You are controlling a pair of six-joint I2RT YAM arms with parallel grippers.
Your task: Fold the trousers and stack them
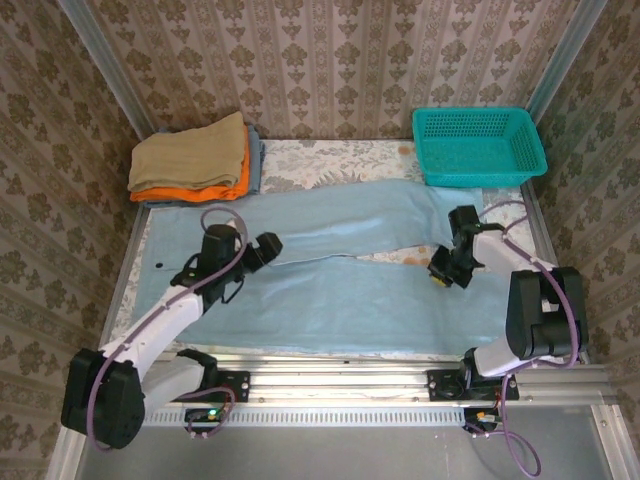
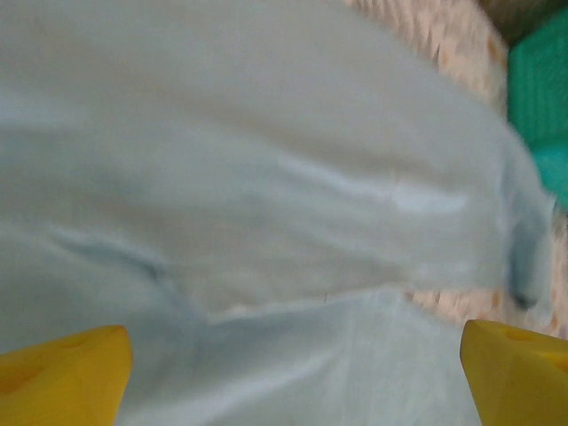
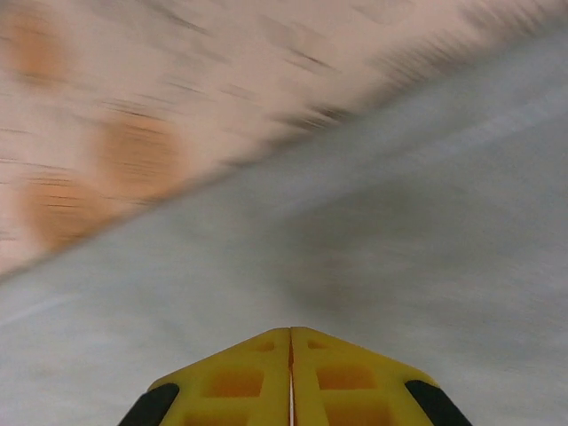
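The pale blue trousers (image 1: pixel 340 270) lie spread flat across the table, both legs running to the right with a narrow gap between them. My left gripper (image 1: pixel 268 248) hovers over their left part, open, with its yellow fingertips (image 2: pixel 62 373) wide apart above the cloth (image 2: pixel 266 177) where the two legs meet. My right gripper (image 1: pixel 440 278) is at the right end of the near leg. Its jaws are shut tip to tip (image 3: pixel 290 330) just above the blue cloth (image 3: pixel 399 231), with nothing seen between them.
A teal basket (image 1: pixel 478 145) stands at the back right, and its corner (image 2: pixel 541 98) appears in the left wrist view. A folded tan and orange stack (image 1: pixel 193 160) sits back left. The flowered tablecloth (image 3: pixel 133 106) shows beside the leg. Patterned walls close in the table.
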